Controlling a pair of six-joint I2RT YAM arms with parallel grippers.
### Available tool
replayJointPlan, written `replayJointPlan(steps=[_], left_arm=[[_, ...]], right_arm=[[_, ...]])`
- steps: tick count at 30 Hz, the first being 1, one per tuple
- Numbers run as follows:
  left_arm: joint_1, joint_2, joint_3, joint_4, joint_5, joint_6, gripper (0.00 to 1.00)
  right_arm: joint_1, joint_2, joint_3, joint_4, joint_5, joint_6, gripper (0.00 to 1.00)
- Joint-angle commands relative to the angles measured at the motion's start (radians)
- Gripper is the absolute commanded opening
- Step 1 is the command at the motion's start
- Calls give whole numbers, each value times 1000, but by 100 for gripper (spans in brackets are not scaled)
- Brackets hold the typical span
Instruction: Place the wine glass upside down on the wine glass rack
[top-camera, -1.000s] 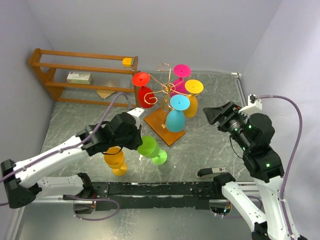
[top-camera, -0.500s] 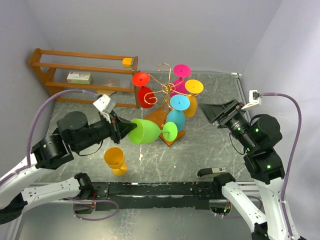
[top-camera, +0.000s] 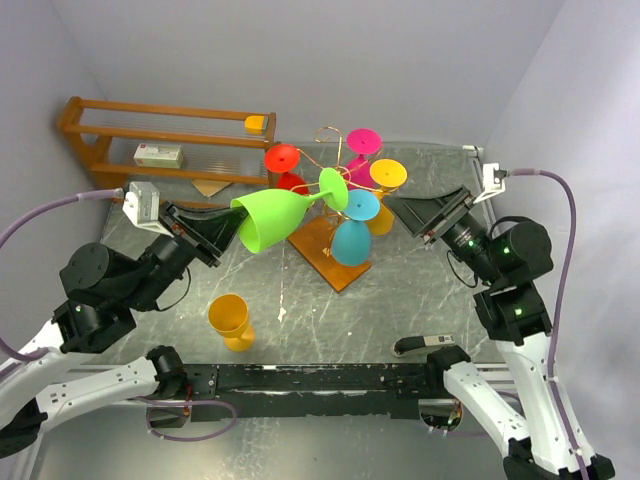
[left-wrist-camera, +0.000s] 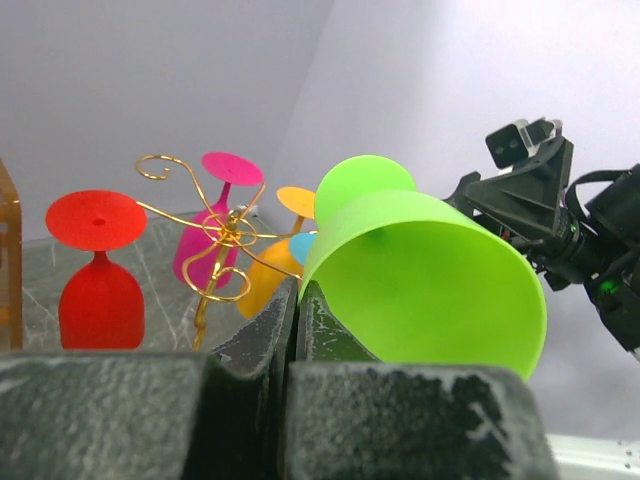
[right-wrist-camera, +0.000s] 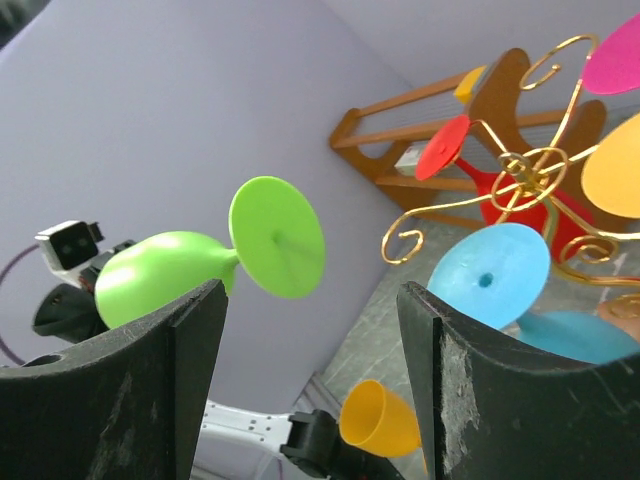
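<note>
Across the middle of the top view, the left hand (top-camera: 212, 232) pinches the bowl rim of the green wine glass (top-camera: 268, 218). It holds the glass sideways above the desk (top-camera: 400, 290), foot near the gold arms of the wine glass rack (top-camera: 322, 255). At right, the right hand (top-camera: 405, 213) is spread, holding nothing. Left wrist view: the fingers press onto the rim. Right wrist view: the green foot sits left of the rack's curls, apart from them.

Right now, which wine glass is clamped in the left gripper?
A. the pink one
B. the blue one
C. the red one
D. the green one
D: the left gripper is shut on the bowl rim of the green wine glass, which lies on its side with its foot toward the wine glass rack.
</note>
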Motion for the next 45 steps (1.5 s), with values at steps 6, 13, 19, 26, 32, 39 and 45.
replayJointPlan(steps=[6, 13, 19, 26, 32, 39, 45], left_arm=[[-1, -11, -84, 258, -145, -7, 7], [-1, -9, -113, 343, -189, 44, 7], [-1, 4, -127, 370, -262, 54, 7], [-1, -12, -131, 341, -364, 36, 7], [-2, -19, -138, 331, -360, 51, 7], [-1, -1, -118, 300, -282, 79, 7], [-1, -28, -143, 312, -245, 73, 7]], right_arm=[[-3, 111, 47, 98, 50, 132, 67], [46, 208, 123, 110, 164, 183, 64], [268, 291, 241, -22, 426, 83, 62], [439, 324, 209, 22, 551, 109, 60], [567, 347, 167, 96, 596, 168, 56], [664, 375, 162, 203, 694, 252, 55], [666, 419, 207, 173, 735, 313, 53]])
